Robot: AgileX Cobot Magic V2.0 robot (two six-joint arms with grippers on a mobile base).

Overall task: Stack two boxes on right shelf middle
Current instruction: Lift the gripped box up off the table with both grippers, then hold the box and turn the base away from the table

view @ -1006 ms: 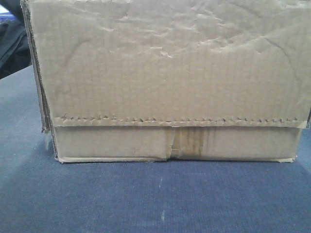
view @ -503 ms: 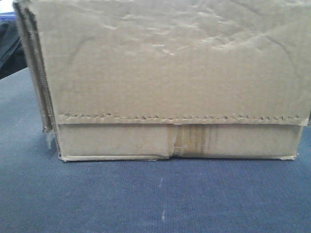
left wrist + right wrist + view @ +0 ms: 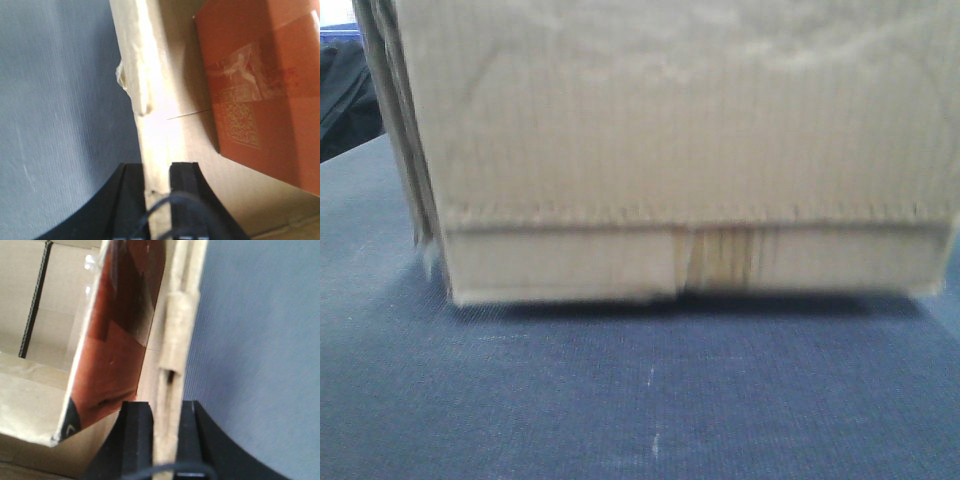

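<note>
Lift step: box [image 3: 680, 150] clamped by left pincer [image 3: 156, 172] and right pincer [image 3: 166, 410], just off table [image 3: 620, 400]. Next, level carry to shelf needed.

The front view sits low and very near, facing the large carton [image 3: 690, 130] side-on across the blue table [image 3: 620, 400], somewhat blurred; the left wrist view looks past the left tool [image 3: 157, 172] along one carton wall; the right wrist view looks past the right tool [image 3: 165, 415] along, apparently, the opposite wall; both share the carton's inside.

Left fingers [image 3: 131, 200] pinch box [image 3: 152, 135] wall; right fingers [image 3: 136, 440] pinch opposite wall
</note>
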